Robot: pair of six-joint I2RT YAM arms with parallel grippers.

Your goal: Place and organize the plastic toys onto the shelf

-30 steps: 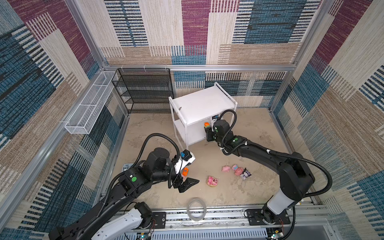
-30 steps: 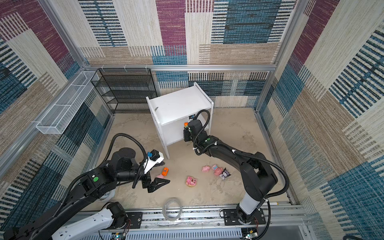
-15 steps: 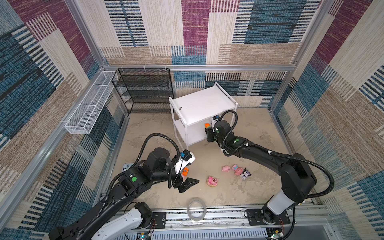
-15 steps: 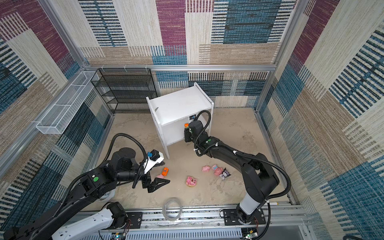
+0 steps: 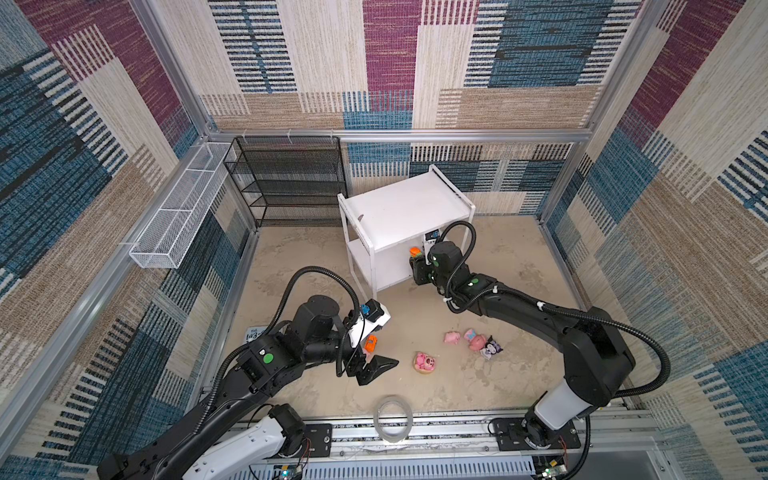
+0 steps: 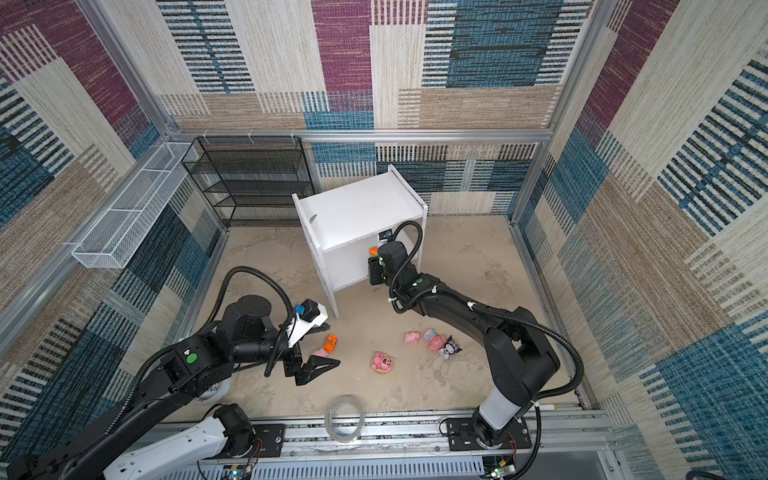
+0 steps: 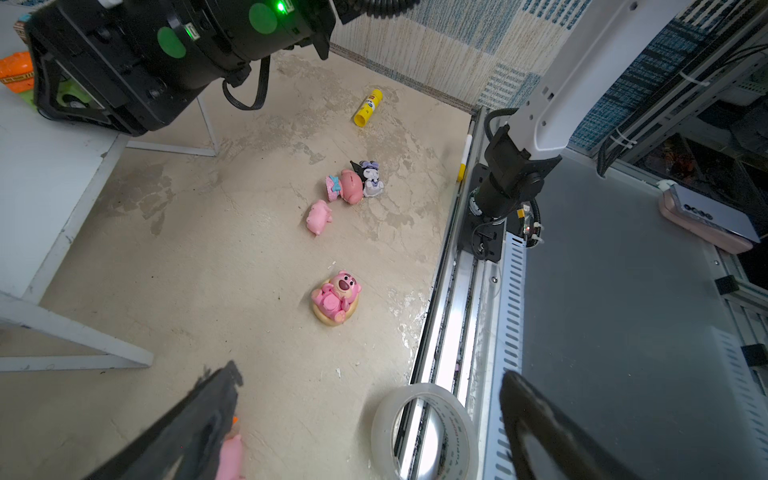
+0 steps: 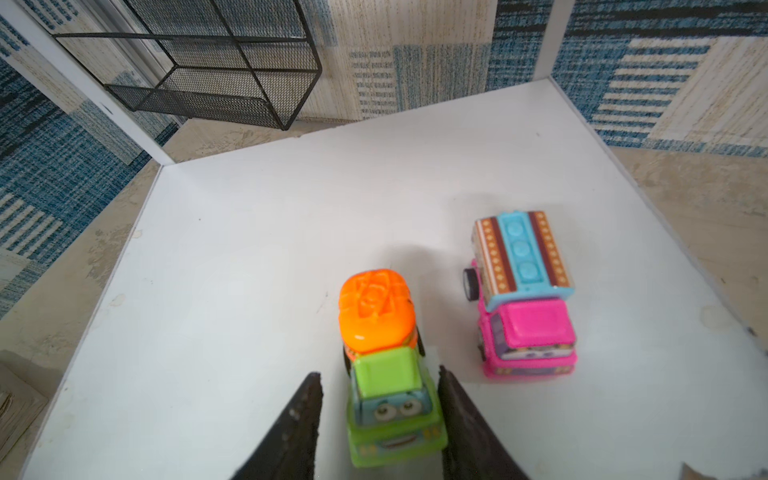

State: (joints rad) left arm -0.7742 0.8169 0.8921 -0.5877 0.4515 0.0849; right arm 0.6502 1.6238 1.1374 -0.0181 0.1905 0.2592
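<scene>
On the lower board of the white shelf (image 5: 405,208) (image 8: 249,249) stand a green-orange car (image 8: 390,374) (image 5: 414,251) and, beside it, a pink-multicolour car (image 8: 523,299). My right gripper (image 8: 378,376) (image 5: 417,268) is open astride the green cab, with a gap on one side. My left gripper (image 7: 370,374) (image 5: 376,365) (image 6: 316,368) hangs open well above the floor. By it are an orange car (image 5: 371,343) (image 6: 330,343) and a pink pig (image 7: 230,457). Also on the floor are a pink bear (image 7: 336,297) (image 5: 424,362), a second pig (image 7: 319,216), a pink figure (image 7: 347,185) and a black-white figure (image 7: 371,178) (image 5: 490,348).
A clear tape roll (image 7: 424,432) (image 5: 392,417) lies flat at the front rail. A yellow tube (image 7: 368,107) lies near the right wall. The black mesh rack (image 5: 291,178) stands at the back, and the white wire basket (image 5: 183,208) hangs on the left wall.
My right gripper's jaws have widened around the green-orange car. Neither arm nor any toy on the floor has visibly moved.
</scene>
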